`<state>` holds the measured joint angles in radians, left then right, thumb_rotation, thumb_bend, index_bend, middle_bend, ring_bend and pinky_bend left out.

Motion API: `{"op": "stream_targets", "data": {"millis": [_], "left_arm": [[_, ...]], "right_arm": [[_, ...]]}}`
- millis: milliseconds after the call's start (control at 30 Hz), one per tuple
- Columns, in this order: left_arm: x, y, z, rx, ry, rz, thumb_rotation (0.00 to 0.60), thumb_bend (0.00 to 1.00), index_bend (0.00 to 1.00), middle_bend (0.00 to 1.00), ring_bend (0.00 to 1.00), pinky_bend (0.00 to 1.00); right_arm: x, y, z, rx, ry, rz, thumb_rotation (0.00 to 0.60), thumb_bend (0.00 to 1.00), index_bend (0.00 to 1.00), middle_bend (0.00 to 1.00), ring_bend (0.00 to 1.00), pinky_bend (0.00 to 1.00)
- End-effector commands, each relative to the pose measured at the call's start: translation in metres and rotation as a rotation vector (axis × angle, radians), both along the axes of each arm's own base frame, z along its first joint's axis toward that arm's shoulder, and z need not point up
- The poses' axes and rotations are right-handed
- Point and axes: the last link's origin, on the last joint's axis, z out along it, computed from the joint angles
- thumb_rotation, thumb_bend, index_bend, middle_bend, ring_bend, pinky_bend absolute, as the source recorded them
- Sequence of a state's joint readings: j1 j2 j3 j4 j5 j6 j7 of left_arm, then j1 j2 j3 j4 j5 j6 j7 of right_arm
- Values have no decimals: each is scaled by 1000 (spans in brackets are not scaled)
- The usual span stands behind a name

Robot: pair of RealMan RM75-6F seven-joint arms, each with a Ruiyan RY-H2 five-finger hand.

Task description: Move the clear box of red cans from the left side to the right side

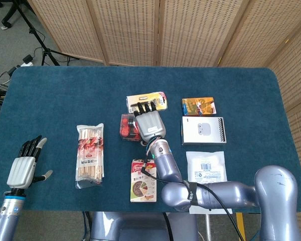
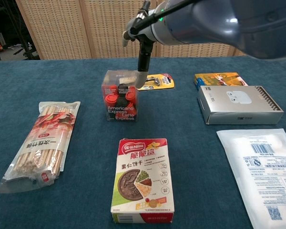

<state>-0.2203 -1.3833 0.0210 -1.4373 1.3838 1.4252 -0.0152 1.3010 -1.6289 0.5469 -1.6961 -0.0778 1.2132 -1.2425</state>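
Observation:
The clear box of red cans (image 1: 126,127) (image 2: 120,101) stands upright left of the table's middle, on the blue cloth. My right hand (image 1: 149,123) hovers just right of it and above it, palm down and fingers spread, holding nothing. In the chest view one fingertip (image 2: 142,78) hangs beside the box's top right corner; I cannot tell whether it touches. My left hand (image 1: 23,169) is open at the near left edge, far from the box, and shows only in the head view.
A chopstick pack (image 1: 90,153) lies left of the box and a biscuit box (image 1: 144,181) in front. Behind is a razor pack (image 2: 157,82). To the right lie an orange box (image 1: 198,106), a white earbuds box (image 1: 203,130) and a white pouch (image 1: 205,168).

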Motion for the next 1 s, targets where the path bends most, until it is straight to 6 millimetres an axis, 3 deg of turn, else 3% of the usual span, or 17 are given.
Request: {"op": "stream_targets", "data": {"millis": [33, 300, 1000], "left_arm": [[-2, 1, 1, 0, -5, 7, 600, 178, 8, 0, 0, 0], [-4, 2, 0, -23, -20, 18, 600, 178, 8, 0, 0, 0], [-6, 3, -6, -67, -23, 33, 600, 179, 8, 0, 0, 0]], "right_arm": [[8, -4, -9, 16, 21, -31, 600, 97, 0, 0, 0, 0], [13, -13, -23, 42, 60, -109, 600, 102, 0, 0, 0, 0], [-1, -35, -54, 92, 74, -148, 600, 105, 0, 0, 0, 0]]}}
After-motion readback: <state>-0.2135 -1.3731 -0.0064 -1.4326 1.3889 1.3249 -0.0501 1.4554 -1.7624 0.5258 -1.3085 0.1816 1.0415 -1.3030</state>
